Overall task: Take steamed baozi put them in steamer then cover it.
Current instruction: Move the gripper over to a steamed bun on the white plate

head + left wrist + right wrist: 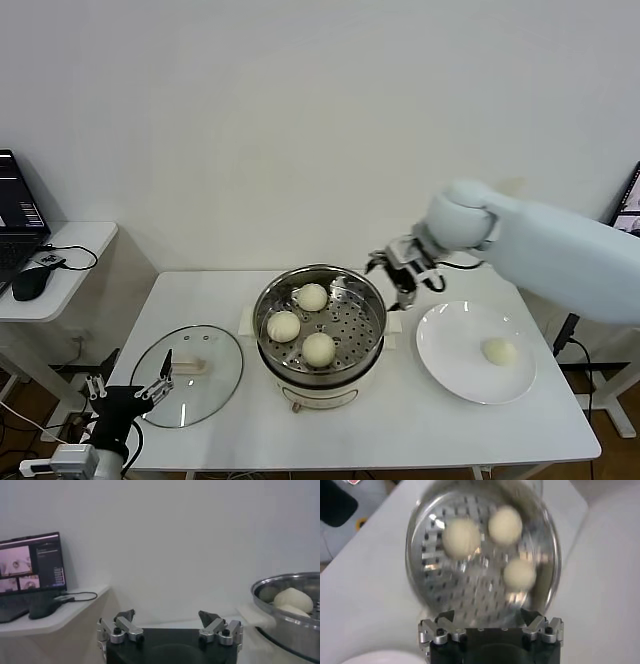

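Three buns [311, 296] sit in the steamer [320, 372], one bun [498, 351] waits on the plate [440, 370], the lid [218, 378] lies aside, and the right gripper [397, 276] hovers empty, jaws apart.

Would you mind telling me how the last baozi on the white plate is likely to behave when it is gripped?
The baozi looks smooth and doughy, so it probably dents under a firm squeeze. Being rounded, alone on the flat plate, it may roll if nudged. It is likely light.
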{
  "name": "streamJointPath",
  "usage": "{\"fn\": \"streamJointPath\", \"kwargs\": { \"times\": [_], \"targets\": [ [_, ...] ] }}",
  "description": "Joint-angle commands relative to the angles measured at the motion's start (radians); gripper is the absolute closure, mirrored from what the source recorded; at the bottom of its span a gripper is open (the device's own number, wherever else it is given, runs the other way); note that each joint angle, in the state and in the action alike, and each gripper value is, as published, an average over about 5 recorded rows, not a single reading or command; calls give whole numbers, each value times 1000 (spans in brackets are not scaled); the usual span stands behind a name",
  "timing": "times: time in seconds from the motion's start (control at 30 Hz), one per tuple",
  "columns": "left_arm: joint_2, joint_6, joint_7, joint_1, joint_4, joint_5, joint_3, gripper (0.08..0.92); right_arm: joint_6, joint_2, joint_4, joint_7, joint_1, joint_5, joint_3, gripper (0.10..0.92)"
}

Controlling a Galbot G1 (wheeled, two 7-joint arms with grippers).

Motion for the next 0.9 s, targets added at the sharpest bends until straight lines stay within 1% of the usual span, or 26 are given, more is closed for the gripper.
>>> {"fn": "streamJointPath", "kwargs": {
  "times": [0.03, 0.17, 0.33, 0.67, 0.9],
  "targets": [
    [12, 2, 0, -2, 2, 2, 9, 177, -31, -248, -75, -4, -252, -133, 194, 202],
    [16, 5, 0, 1, 0, 5, 11, 177, -6, -263, -120, -3, -412, -212, 290, 203],
    [15, 6, 0, 12, 2, 10, 14, 177, 4, -245, -186, 5, -550, -270, 416, 203],
    [3, 3, 1, 33, -5, 14, 5, 177, 26, -166, -318, 13, -652, -344, 506, 203],
    [-3, 5, 0, 38, -11, 19, 2, 177, 30, -121, -370, 15, -688, -373, 532, 203]
  ]
}}
